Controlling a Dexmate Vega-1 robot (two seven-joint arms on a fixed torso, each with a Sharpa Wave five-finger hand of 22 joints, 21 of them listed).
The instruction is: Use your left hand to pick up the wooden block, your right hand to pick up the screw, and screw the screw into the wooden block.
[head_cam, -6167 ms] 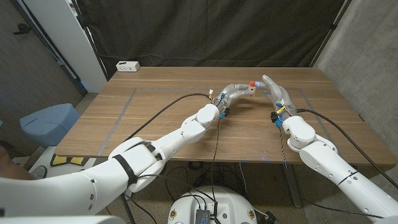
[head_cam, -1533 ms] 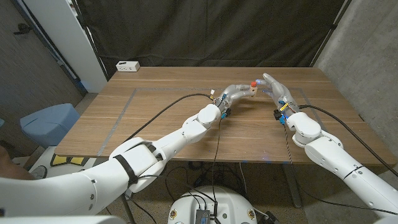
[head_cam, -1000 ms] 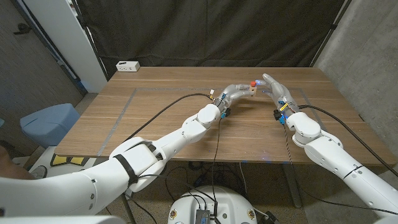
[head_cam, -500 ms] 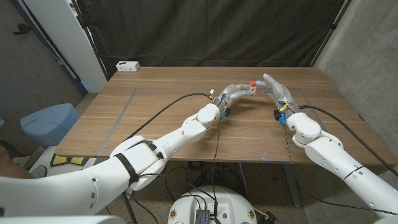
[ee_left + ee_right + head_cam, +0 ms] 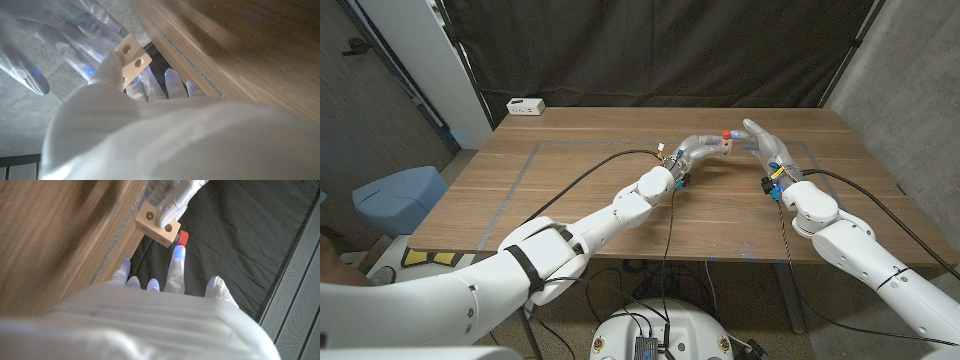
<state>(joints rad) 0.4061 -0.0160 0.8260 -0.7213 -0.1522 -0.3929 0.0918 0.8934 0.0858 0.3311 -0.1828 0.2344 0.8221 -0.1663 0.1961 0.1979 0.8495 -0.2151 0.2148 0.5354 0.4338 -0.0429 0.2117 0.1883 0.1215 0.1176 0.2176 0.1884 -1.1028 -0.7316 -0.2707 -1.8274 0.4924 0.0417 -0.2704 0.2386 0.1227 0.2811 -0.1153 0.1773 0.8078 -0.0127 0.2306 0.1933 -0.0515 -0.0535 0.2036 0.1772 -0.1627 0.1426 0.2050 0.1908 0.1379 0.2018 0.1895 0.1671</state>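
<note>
Block (image 5: 158, 221) held off worktop (image 5: 580, 190) in left hand (image 5: 702, 147), two holes facing out. Red-headed screw (image 5: 183, 238) at block's far side, right hand (image 5: 765, 145) fingers (image 5: 176, 267) touching it; grip unclear. White box (image 5: 525, 105) at worktop's far left corner.

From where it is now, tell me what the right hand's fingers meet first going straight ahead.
Most likely the red-headed screw on the wooden block, which the left hand holds; the right hand looks very close, though depth is unclear.
</note>
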